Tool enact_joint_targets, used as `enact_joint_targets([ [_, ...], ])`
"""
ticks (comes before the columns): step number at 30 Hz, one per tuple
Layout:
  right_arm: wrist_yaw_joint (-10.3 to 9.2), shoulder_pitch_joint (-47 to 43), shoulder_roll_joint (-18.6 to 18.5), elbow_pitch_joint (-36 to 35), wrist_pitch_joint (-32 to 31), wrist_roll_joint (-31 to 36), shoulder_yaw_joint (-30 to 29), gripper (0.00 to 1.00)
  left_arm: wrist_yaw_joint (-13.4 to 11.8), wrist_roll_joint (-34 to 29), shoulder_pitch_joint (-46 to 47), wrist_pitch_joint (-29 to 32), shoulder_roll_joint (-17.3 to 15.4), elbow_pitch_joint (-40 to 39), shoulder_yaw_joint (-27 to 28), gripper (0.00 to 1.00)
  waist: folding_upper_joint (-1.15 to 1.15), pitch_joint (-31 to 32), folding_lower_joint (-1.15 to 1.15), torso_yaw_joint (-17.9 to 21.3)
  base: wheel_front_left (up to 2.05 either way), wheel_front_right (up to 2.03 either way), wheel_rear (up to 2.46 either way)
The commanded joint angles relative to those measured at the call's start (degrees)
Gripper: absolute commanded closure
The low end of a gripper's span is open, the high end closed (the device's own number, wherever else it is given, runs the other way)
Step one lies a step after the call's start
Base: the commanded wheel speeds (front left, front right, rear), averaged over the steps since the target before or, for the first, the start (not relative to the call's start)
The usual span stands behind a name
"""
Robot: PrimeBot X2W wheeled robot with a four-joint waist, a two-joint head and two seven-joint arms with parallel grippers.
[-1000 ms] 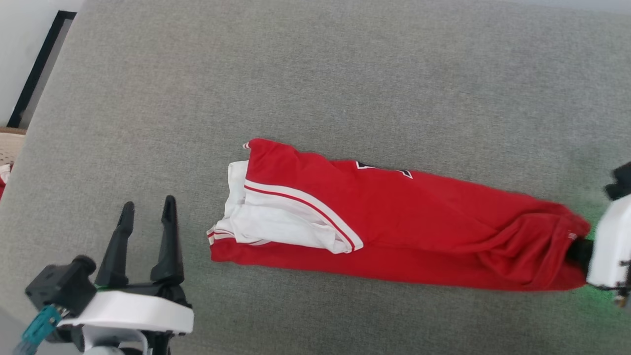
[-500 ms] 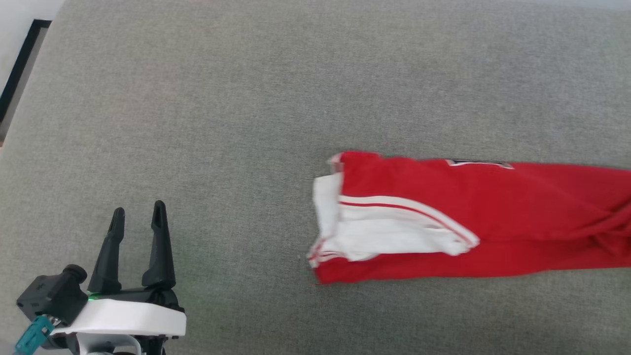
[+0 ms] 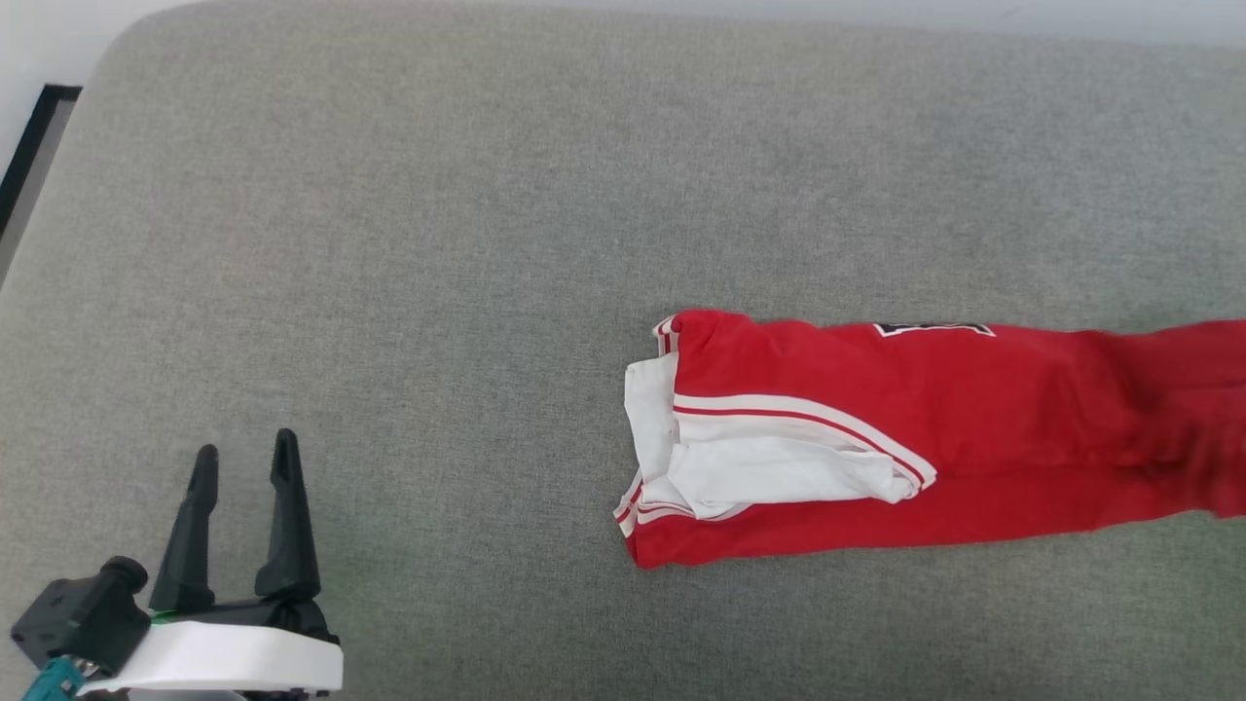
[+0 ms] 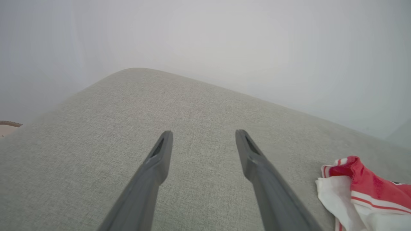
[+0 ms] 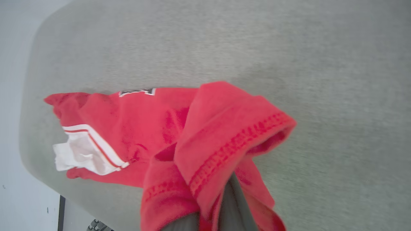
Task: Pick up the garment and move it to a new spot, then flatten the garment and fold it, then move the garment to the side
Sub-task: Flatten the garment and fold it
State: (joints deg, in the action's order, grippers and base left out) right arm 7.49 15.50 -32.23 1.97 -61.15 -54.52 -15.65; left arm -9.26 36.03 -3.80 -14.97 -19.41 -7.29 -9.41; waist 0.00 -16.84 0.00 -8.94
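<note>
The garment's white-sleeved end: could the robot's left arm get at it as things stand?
Probably yes: bare grey cushion lies between the open left end effector and the garment, with nothing in between.

Grey fabric cushion (image 3: 389,243), rounded corner far left. Red shirt (image 3: 925,419) w/ white sleeve lies long across it, right of centre; its right end is raised.

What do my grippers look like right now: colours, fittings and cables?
The left gripper has two long, tapering black fingers on a black base, behind it a glossy white wrist shell. A black boxy module with a round knob sits on its outer side, a teal cable below. The right gripper shows dull grey fingers beneath the garment.
</note>
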Motion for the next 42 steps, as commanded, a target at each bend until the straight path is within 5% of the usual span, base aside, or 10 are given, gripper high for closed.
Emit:
enact_joint_targets([
  [1,-0.01,-1.4,1.2,-3.2,-0.7,-1.5,1.2,1.0,0.6,-0.2,-0.6,-0.3,0.6,0.1,0.4,0.0,0.0,0.6,0.0,0.2,0.0,0.0,0.0],
  [10,-0.01,-1.7,8.3,-14.7,-1.3,-1.8,12.6,1.0,3.5,-1.3,1.6,-0.3,2.5,2.8,-1.5,0.0,0.0,2.7,0.0,-3.0,0.0,0.0,0.0],
  [26,0.0,5.3,13.3,-3.6,3.8,4.3,28.7,1.0,10.9,-5.9,8.5,-0.3,8.9,11.7,-4.5,0.0,0.0,3.7,0.0,-10.8,0.0,0.0,0.0],
  [27,0.0,5.6,13.1,-2.6,4.1,4.8,29.5,0.95,11.3,-6.4,8.6,-0.3,9.5,12.3,-4.2,0.0,0.0,3.8,0.0,-11.0,0.0,0.0,0.0],
  [28,0.0,6.0,13.0,-1.9,4.7,5.1,30.3,0.74,11.9,-6.7,8.7,-0.3,9.9,12.8,-3.9,0.0,0.0,3.9,0.0,-11.2,0.0,0.0,0.0],
  [29,0.0,6.0,13.0,-1.9,4.7,5.1,30.3,0.74,11.9,-6.7,8.7,-0.3,9.9,12.8,-3.9,0.0,0.0,3.9,0.0,-11.2,0.0,0.0,0.0],
  [30,0.0,6.8,13.2,-0.7,5.8,4.9,31.2,0.0,12.4,-7.3,8.9,-0.3,10.6,13.7,-3.0,0.0,0.0,4.1,0.0,-11.3,0.0,0.0,0.0],
  [42,0.0,9.5,11.3,-1.4,6.1,1.5,31.0,0.0,15.2,-10.8,8.3,-0.3,13.2,15.2,1.7,0.0,0.0,5.1,0.0,-9.3,0.0,0.0,0.0],
])
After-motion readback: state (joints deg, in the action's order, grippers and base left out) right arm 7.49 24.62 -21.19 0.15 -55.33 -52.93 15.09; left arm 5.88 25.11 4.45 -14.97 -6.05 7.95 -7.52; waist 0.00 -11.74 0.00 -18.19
